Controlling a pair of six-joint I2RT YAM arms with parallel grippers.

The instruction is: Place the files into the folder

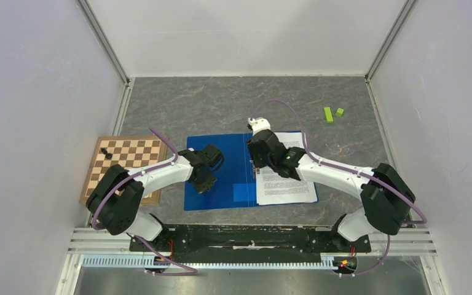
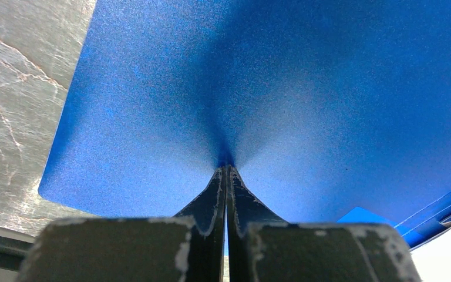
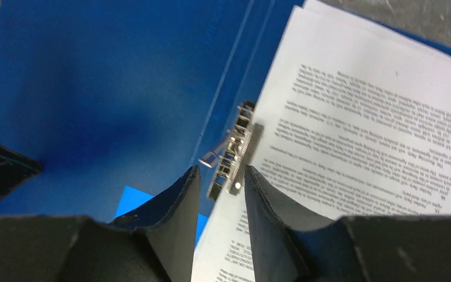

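The blue folder lies open on the table, its left cover flat. The files, white printed sheets, lie on its right half. My left gripper is shut, its tips pressed down on the left cover; its tips hold nothing. My right gripper hovers over the spine, jaws open. In the right wrist view the metal clip sits just ahead of the gap between the fingers, at the left edge of the files, with its lever raised.
A wooden chessboard with one black piece lies left of the folder, under my left arm. Two small green blocks lie at the far right. White walls enclose the table.
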